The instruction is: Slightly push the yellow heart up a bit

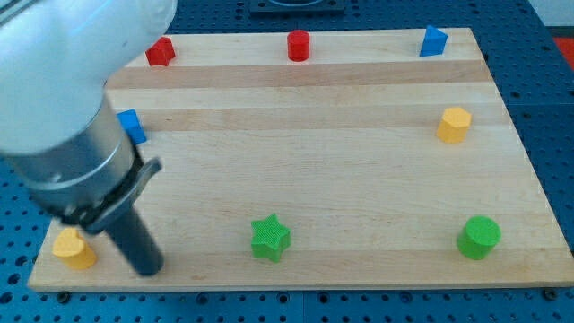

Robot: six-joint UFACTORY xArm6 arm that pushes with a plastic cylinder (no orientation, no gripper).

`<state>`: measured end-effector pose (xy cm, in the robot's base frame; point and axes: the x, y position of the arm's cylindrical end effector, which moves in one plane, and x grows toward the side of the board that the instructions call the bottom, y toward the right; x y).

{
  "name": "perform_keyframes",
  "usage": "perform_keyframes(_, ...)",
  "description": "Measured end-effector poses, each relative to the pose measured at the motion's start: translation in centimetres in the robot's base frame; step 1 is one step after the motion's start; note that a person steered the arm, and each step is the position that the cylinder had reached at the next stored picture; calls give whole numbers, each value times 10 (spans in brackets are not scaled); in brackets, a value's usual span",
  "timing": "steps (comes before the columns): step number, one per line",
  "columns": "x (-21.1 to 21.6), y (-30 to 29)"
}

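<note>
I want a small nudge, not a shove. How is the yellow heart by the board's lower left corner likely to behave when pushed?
The yellow heart looks like a small rigid block sitting flat, so it should slide rather than roll. The wooden board looks smooth, so it may slide easily. My tip sits just right of it; an off-centre push would probably turn it.

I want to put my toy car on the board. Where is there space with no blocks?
The big bare patch is the middle, between the red cylinder at the view's top and the green star at the bottom. The stretch between the star and the green cylinder is bare too. The bottom-left is crowded: my tip sits beside the yellow heart.
</note>
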<state>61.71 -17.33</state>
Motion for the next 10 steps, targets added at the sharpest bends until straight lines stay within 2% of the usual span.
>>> perform_keyframes(3, 2, -12)
perform_keyframes(8, 0, -94)
perform_keyframes(10, 0, -107)
